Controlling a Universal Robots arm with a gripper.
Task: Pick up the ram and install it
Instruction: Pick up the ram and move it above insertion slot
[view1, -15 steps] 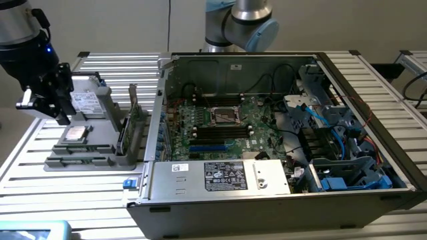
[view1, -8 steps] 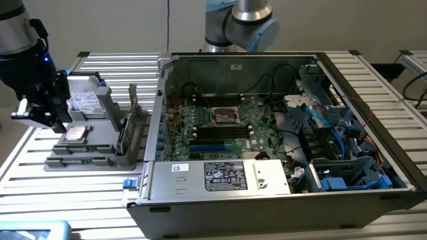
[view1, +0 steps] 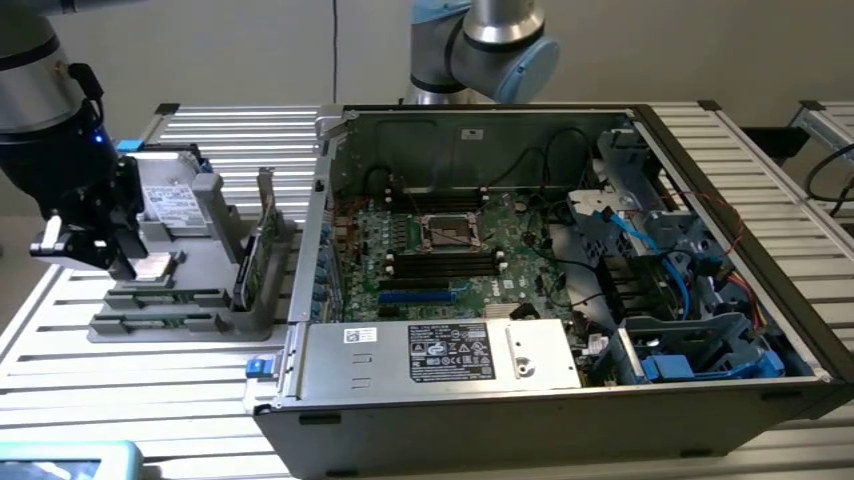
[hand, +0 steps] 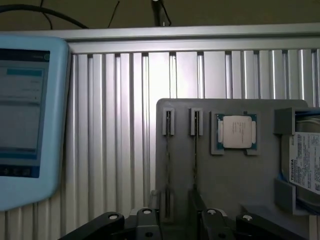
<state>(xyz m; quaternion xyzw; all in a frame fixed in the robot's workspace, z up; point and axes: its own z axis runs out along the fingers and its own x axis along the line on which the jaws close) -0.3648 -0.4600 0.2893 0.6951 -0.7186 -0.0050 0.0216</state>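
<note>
1. While the gripper (view1: 96, 262) hangs above the grey holder (view1: 200, 322), we see its jaws partly open, with nothing between them.
2. We find the ram (hand: 168, 160) standing on edge in a slot of the holder (hand: 230, 185), uninstalled. A second stick (hand: 195, 160) sits in the parallel slot, between the ram and the processor (hand: 236, 132).
3. From the wrist view we see the gripper (hand: 177, 227) from behind, its fingers (hand: 145, 225) straddling the near ends of the two slots. They touch neither stick.
4. That view also gives us the processor's silver face. A labelled hard drive (hand: 305, 160) lies at the holder's far side from the ram, and a blue-framed tablet (hand: 25, 115) lies off the holder, on the ram's side.
5. From the exterior view we get the ram (view1: 150, 323) as a thin strip at the holder's near edge.
6. This view adds what lies beyond the holder. An expansion card (view1: 267, 235) stands upright on the holder's case-side edge.
7. Just beside the holder lies the open computer case (view1: 534, 400), with its motherboard (view1: 441, 255) exposed.
</note>
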